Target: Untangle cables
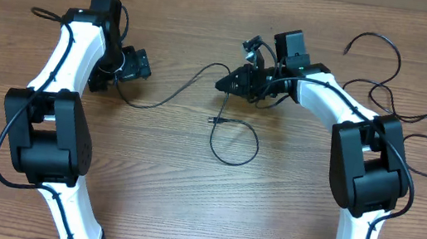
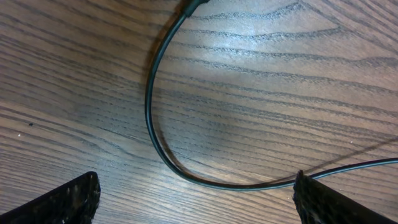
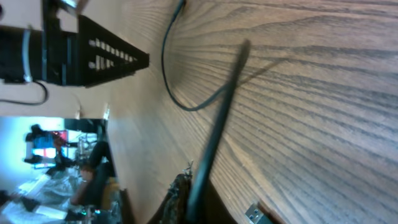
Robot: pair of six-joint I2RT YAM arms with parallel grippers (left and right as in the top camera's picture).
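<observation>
The wood-grain table (image 1: pixel 183 216) carries several thin black cables with small plug ends.

**Left pincer** (image 1: pixel 141 66): open. In the left wrist view its two black fingertips sit in the lower corners, well apart (image 2: pixel 196 199). A thin black cable (image 2: pixel 149 112) lies flat on the table between them. It curves down from a plug at the top edge and runs out past the right fingertip, and the right pincer grips it.

**Right pincer** (image 1: pixel 227 84): closed on a thin black cord. In the right wrist view the cord (image 3: pixel 217 118) rises out of the closed tips (image 3: pixel 186 193) and is lifted clear of the table. It casts a shadow on the wood.

**Cable positions, overhead view:**
- One long run (image 1: pixel 152 108) starts beside the left pincer. It sags toward the near edge, then climbs to the right pincer at the centre of the table.
- One open loop (image 1: pixel 256 149) lies just nearer than the right pincer and ends in a small plug (image 1: pixel 212 120).
- The run and the loop are a single cord.
- A loose group of cables (image 1: pixel 376 36) is spread toward the far right corner and the right edge, behind the right arm and well apart from the centre loop.
</observation>
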